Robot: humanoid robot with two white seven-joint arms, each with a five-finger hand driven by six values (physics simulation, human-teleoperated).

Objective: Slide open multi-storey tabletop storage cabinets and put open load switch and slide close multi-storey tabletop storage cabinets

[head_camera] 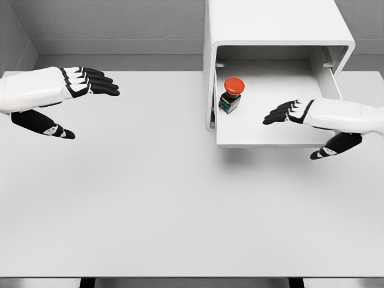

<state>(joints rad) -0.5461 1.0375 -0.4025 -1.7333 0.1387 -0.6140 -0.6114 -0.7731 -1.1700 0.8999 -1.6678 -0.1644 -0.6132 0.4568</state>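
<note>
Already sitting in the pulled-out drawer [270, 139] of the white cabinet [276, 24], toward its left side: the red-capped load switch [231, 93]. Hovering over the drawer's right part, fingers extended and holding nothing: the right hand [312, 117]. Floating far left above the table [150, 204], likewise open and empty: the left hand [60, 96].

My right hand [309, 120] hovers over the pulled-out drawer [264, 139] of the white cabinet [273, 24], fingers spread and holding nothing. Inside the drawer, near its left wall, the load switch [231, 94] stands upright with its red button on top. My left hand [60, 96] floats open above the table [150, 210], well apart.
</note>
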